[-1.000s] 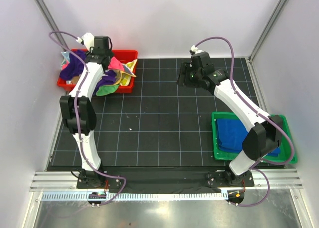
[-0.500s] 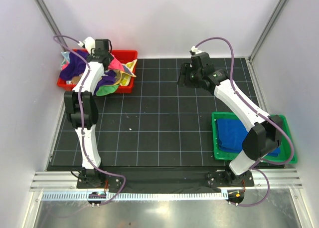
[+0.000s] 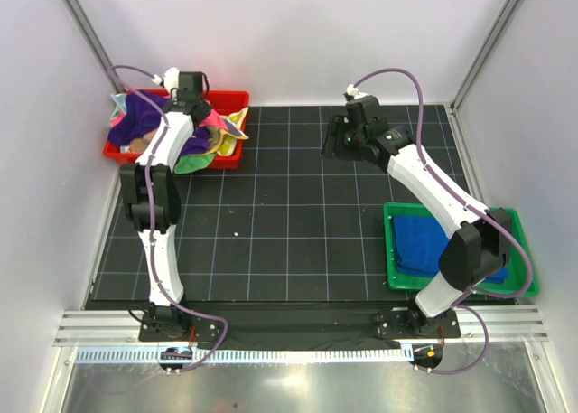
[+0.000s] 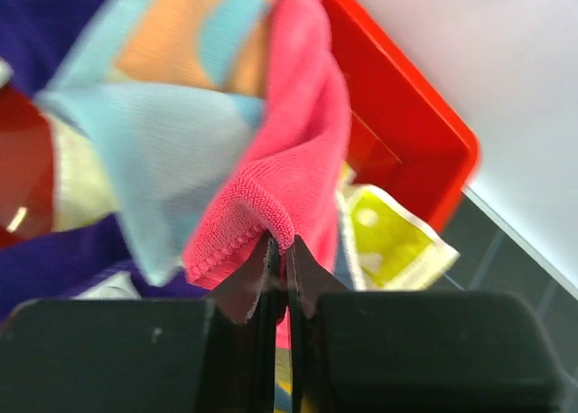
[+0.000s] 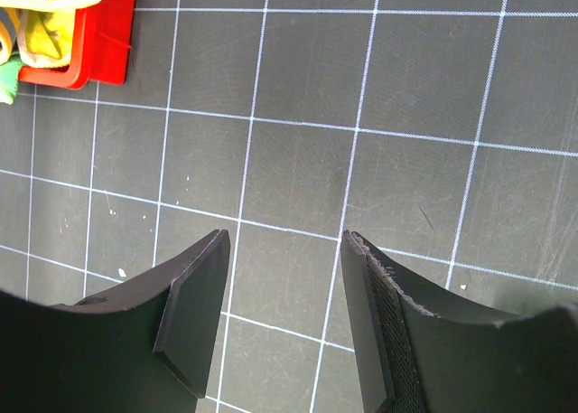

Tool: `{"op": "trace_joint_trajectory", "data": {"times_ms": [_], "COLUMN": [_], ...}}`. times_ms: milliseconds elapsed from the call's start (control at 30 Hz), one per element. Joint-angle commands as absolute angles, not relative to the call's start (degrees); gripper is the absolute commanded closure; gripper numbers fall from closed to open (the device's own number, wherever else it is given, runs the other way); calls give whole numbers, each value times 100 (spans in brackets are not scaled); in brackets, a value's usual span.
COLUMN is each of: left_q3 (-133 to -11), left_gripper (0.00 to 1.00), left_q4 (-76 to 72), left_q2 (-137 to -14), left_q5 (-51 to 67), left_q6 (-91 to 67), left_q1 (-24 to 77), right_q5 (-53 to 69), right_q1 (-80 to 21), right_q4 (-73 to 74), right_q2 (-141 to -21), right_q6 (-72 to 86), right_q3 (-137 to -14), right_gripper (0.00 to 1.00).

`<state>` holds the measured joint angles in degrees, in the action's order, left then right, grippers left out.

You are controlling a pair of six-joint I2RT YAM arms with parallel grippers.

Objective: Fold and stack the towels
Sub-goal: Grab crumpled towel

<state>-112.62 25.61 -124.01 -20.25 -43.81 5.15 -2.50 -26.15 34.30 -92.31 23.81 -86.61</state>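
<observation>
At upper left of the top view, the red tray [image 3: 233,98] sits on the gridded black tabletop [image 3: 289,214] and holds a loose heap of towels [image 3: 194,146], unfolded and overlapping. The left arm reaches over this tray. Left wrist view: the left pincer [image 4: 280,250] is pressed together on the hem of the pink towel [image 4: 302,142], the fingertips almost meeting with the cloth edge caught between them. The pink towel rises from the grip toward the top of the frame, draped against a light blue towel [image 4: 172,146] with orange and teal dots. Purple towel [image 4: 54,250] lies at lower left; a yellow-patterned towel [image 4: 384,241] lies at right against the tray wall. The right pincer [image 5: 284,286] hangs over bare tabletop in the upper middle of the top view, fingers apart, nothing between them. At lower right, the green tray [image 3: 522,250] holds one royal blue towel [image 3: 417,241], lying flat, partly hidden by the right arm.
</observation>
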Motion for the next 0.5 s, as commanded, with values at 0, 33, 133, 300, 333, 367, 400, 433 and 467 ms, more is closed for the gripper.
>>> {"op": "trace_joint_trajectory", "data": {"times_ms": [0, 33, 133, 300, 333, 367, 400, 433, 467], "left_q3": [-11627, -11628, -11532, -11637, -11645, -11611, -11602, -11593, -11575], "left_gripper": [94, 94, 93, 53, 48, 44, 42, 40, 38], "left_q4": [2145, 1997, 1654, 1670, 1679, 1661, 1670, 1661, 1652], "left_q2": [-12498, -12550, -12577, -12718, -12709, -12648, -12613, -12578, -12525], "left_q5": [-1365, -1284, -1029, -1221, -1291, -1423, -1485, -1529, -1573], "left_q6": [-4140, -4096, -3973, -4078, -4069, -4035, -3965, -3912, -3868], "left_q1": [720, 756, 896, 941, 949, 941, 949, 932, 932], "right_q5": [-351, -352, -378, -466, -475, -475, -475, -475, -466], "right_q1": [-2628, -2628, -2628, -2619, -2628, -2628, -2628, -2628, -2628], "right_q4": [3305, 3305, 3305, 3357, 3366, 3358, 3366, 3366, 3358], "right_q2": [-9114, -9114, -9123, -9123, -9114, -9114, -9106, -9114, -9106], "right_q6": [2294, 2294, 2285, 2241, 2241, 2233, 2232, 2241, 2241], "right_q3": [-8719, -8727, -8728, -8719, -8719, -8710, -8710, -8719, -8710], "right_gripper": [41, 41, 41, 41, 41, 41, 41, 41, 41]}}
